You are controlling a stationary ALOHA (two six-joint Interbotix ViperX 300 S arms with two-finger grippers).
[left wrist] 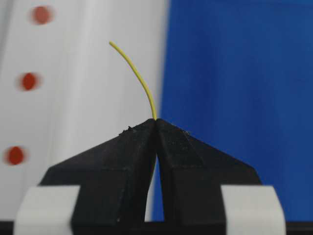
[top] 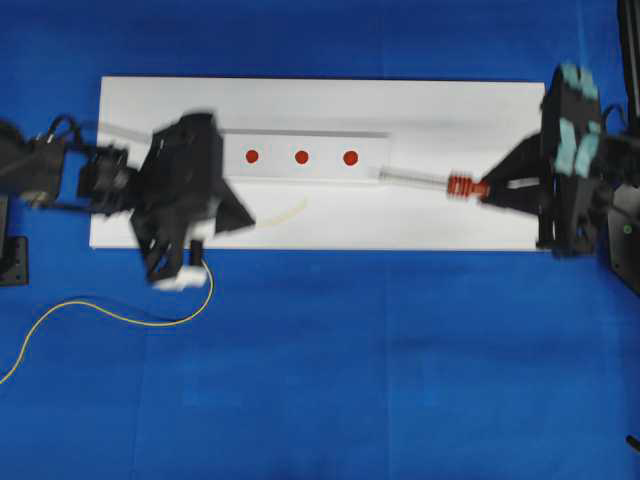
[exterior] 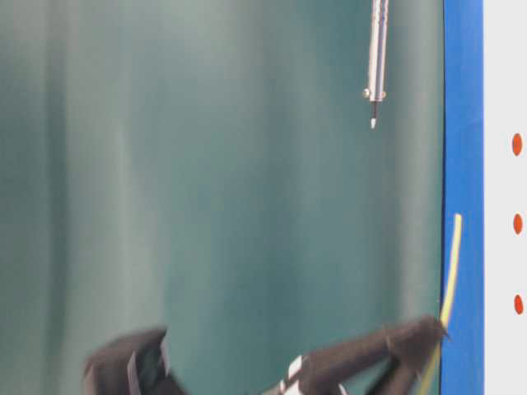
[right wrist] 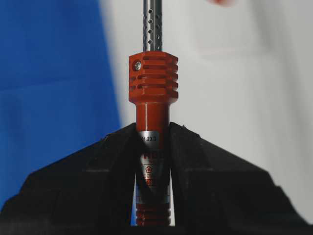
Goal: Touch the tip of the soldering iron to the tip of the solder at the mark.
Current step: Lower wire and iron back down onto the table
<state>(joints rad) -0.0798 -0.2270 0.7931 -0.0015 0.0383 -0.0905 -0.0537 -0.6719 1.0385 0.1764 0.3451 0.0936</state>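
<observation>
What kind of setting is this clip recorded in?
Likely a robotics lab bench set up for a soldering trial: a blue-covered table, a white board with three red dots, and two arms holding a soldering iron and solder.

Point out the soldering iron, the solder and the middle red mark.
soldering iron (right wrist: 152, 88): right wrist view, red-orange handle.
solder (left wrist: 139, 78): left wrist view, free yellow end.
middle red mark (top: 301, 157): overhead view, its centre.

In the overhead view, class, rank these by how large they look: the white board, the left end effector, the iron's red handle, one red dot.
1. White board
2. Left end effector
3. Red handle
4. Red dot
</observation>
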